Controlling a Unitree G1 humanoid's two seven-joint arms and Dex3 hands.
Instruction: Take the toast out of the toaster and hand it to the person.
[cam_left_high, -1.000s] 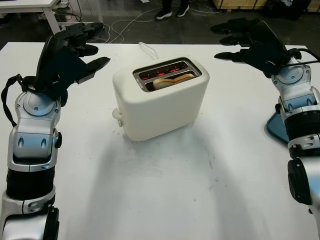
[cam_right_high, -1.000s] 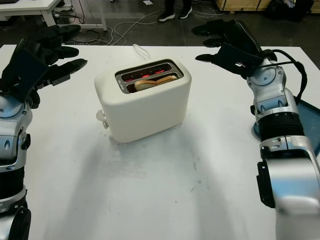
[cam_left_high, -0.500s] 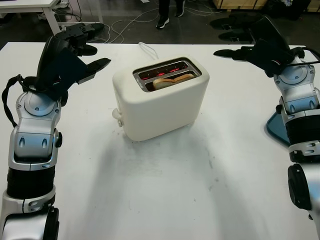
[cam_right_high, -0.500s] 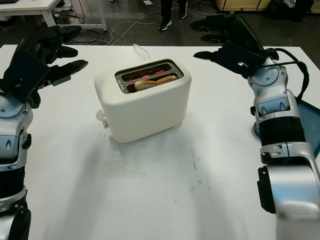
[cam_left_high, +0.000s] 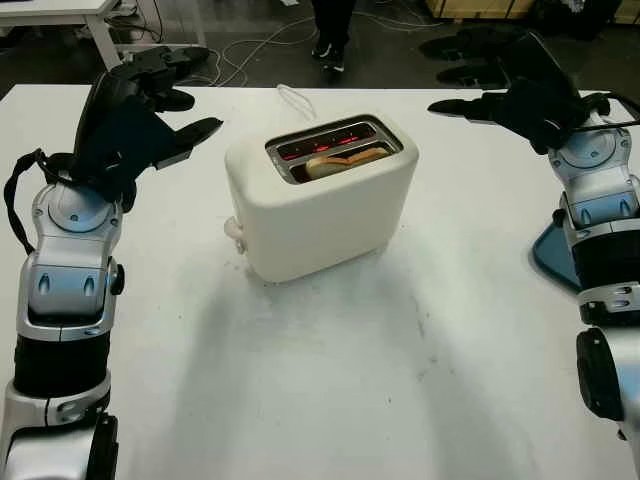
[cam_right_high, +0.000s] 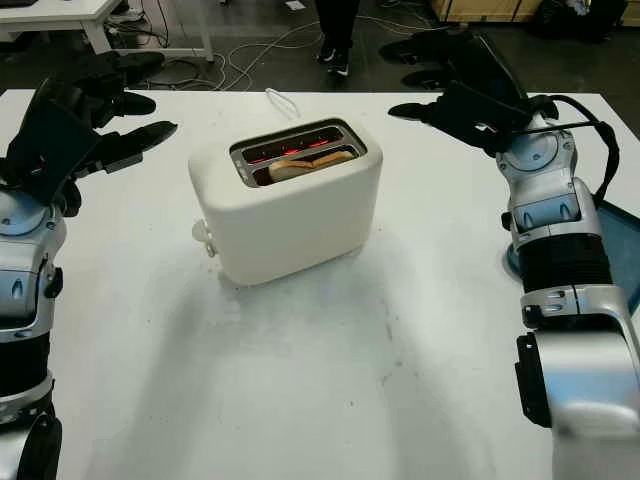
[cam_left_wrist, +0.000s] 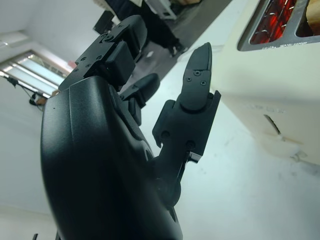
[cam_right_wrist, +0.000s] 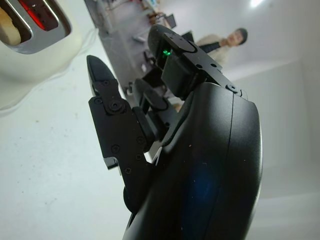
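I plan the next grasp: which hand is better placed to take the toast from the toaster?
Probably the right hand. It is open and looks closer to the toast, level with the toaster's slots. The toast sits in the near slot. The left hand, also open, is farther away.

A cream, rounded toaster (cam_left_high: 322, 210) stands upright near the middle of the white table, turned a little askew, with its lever knob on the end facing the left arm. Its two top slots sit in a metal frame; the far slot glows red inside. A slice of toast (cam_left_high: 343, 161), pale brown, lies tilted in the near slot, its top edge showing.
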